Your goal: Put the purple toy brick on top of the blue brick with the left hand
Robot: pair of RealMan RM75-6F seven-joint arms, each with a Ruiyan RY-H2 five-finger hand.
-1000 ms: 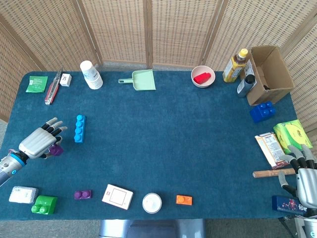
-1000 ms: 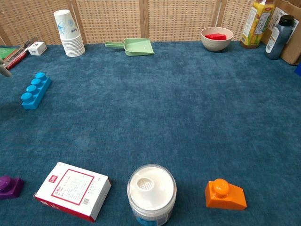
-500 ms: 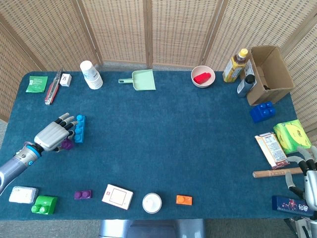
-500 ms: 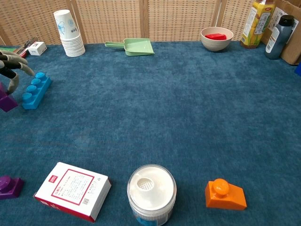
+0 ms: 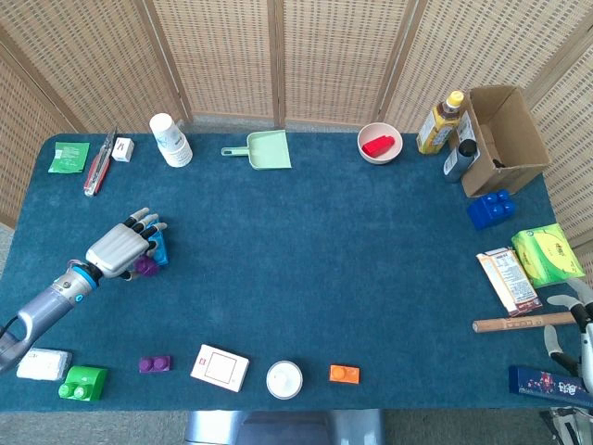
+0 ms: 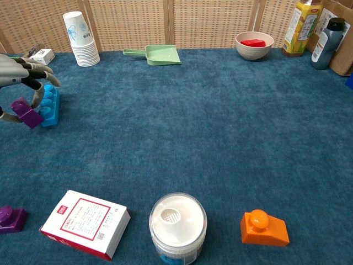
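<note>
Left robot hand (image 5: 122, 250) gripping purple brick (image 6: 26, 112), partly hiding blue brick (image 6: 51, 102), right robot hand (image 5: 576, 341) cropped, grip unclear

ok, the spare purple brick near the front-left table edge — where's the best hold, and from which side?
Probably the two long side faces of the spare purple brick, hand coming from above. It lies flat, studs up, apart from the green brick and the white box, so both sides are free; the studs make the top a poor pinch surface.
</note>
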